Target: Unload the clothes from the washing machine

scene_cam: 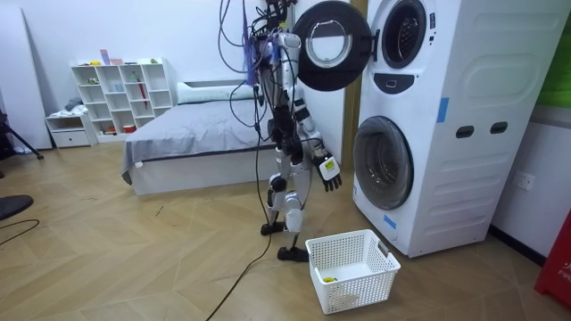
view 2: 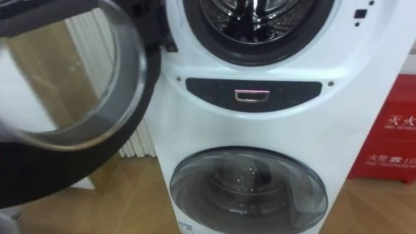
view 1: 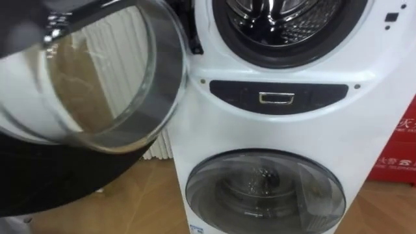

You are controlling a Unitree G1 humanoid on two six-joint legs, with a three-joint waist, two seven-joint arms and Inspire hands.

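Humanoid robot standing in front of a stacked white washing machine (view 1: 273, 123) whose upper door (view 1: 130, 97) is open.

The round glass upper door swings out from the machine toward the robot's left. It is not clear whether clothes lie in the upper drum (view 1: 286, 19). The machine's lower door (view 1: 266, 195) is closed. The right hand (scene_cam: 330, 172) hangs low before the machine, fingers loose and holding nothing. A white basket (scene_cam: 357, 290) sits on the floor before the machine.

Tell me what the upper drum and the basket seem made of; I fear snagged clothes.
Drum: looks like bare steel, shiny, with rows of small holes. Basket: probably white plastic, matte, its walls a moulded lattice.
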